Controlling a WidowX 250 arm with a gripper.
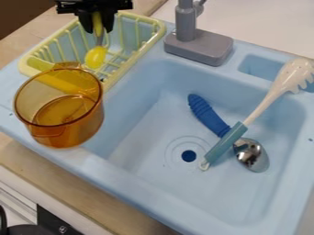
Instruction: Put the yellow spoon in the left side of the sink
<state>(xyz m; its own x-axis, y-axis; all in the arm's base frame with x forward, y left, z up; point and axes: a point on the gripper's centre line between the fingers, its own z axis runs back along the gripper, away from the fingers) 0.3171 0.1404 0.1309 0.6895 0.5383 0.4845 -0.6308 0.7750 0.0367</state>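
At the upper left, my gripper [99, 28] hangs over the yellow dish rack, shut on the handle of the yellow spoon [96, 57]. The spoon points down, its yellow bowl lowest, in front of the rack's bars. Whether the bowl touches the rack I cannot tell. To the right and nearer the camera lies the light blue sink [144, 153], its drain hole near the middle of the basin.
An amber transparent pot [64, 133] stands on the sink's left rim, beside the dish rack [144, 39]. A grey faucet [199, 46] rises at the back. In the basin's right part lie a blue-handled metal spoon [208, 114] and a white-and-teal pasta server [227, 142].
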